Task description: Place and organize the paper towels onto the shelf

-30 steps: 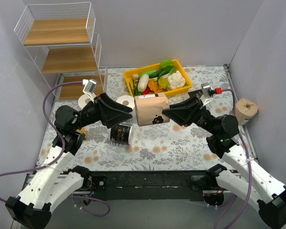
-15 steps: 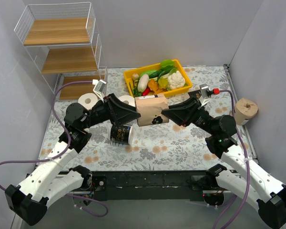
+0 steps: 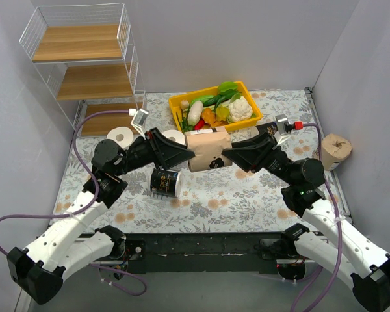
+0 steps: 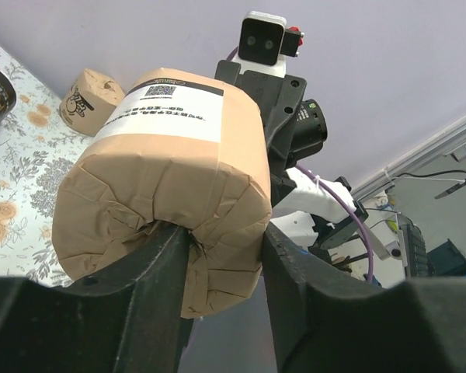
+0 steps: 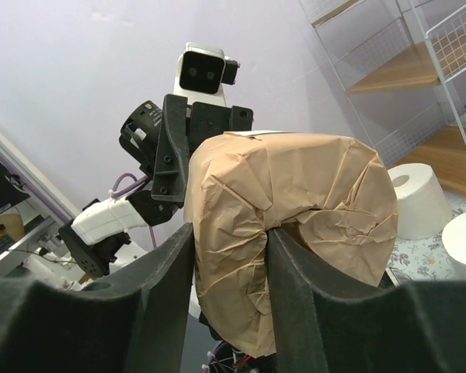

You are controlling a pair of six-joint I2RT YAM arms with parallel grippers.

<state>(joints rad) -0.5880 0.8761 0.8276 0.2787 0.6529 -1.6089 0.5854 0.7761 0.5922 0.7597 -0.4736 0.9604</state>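
- Black-wrapped roll (image 3: 164, 182): lies on its side on the floral counter (image 3: 247, 195), nearest the arm bases. It sits just under the left jaws, and nothing grips it.
- Left arm (image 3: 84, 208): reaches in from the left. The left jaws are clenched on one crumpled end of the tan-wrapped roll (image 3: 207, 149). The left wrist view shows both fingers (image 4: 140, 272) pressed into the folded wrap.
- Right arm (image 3: 325, 221): reaches in from the right. The right jaws pinch the opposite end, with the fingers (image 5: 147, 280) sunk into the paper.
- The tan-wrapped roll hangs above mid-counter between the two arms, white label up, just on the near side of the yellow bin (image 3: 182, 102).
- Two white rolls (image 3: 120, 136) (image 3: 173, 137): stand on end on the counter behind the left arm. The left one is near the shelf's lowest board.
- Second tan roll (image 3: 333, 151): at the counter's right edge by the wall, well apart from the shelf.
- The yellow bin holds vegetables and sits at back centre.
- Shelf (image 3: 78, 81): white wire with three stepped wooden boards, in the back left corner.
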